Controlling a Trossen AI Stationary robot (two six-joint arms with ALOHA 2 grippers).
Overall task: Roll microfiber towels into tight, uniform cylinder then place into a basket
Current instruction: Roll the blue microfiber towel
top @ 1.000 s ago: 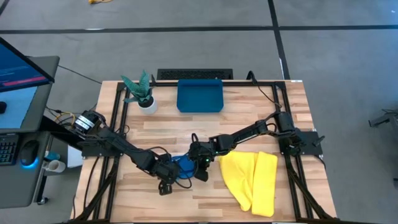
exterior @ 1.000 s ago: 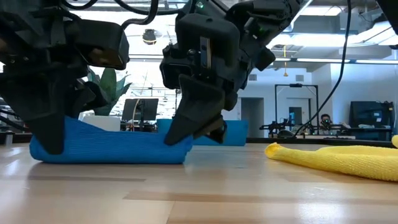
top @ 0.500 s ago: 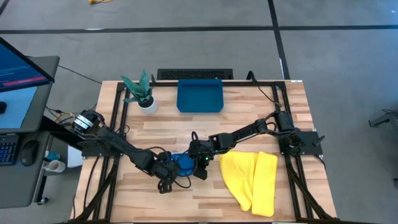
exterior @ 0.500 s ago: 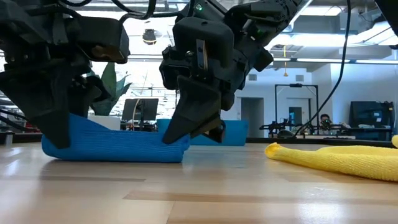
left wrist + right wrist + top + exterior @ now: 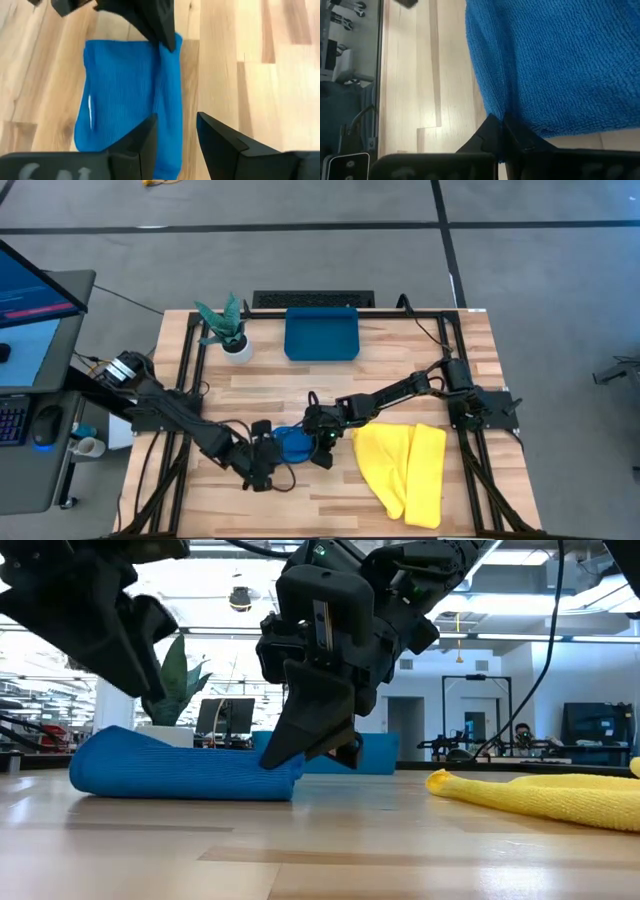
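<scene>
Right claw [image 5: 305,755] pinched shut on blue towel [image 5: 185,772] roll's 3 o'clock end, pinning it tight. Left claw [image 5: 176,145] parted, empty, above roll. Basket [image 5: 321,335] at tabletop's 12 o'clock.

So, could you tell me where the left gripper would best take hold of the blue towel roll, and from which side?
Probably at the free end of the blue towel roll, coming down from above with one finger on each side of it. The roll lies flat along the table, and the right gripper is already shut on the other end. The left gripper hangs open just above it.
</scene>
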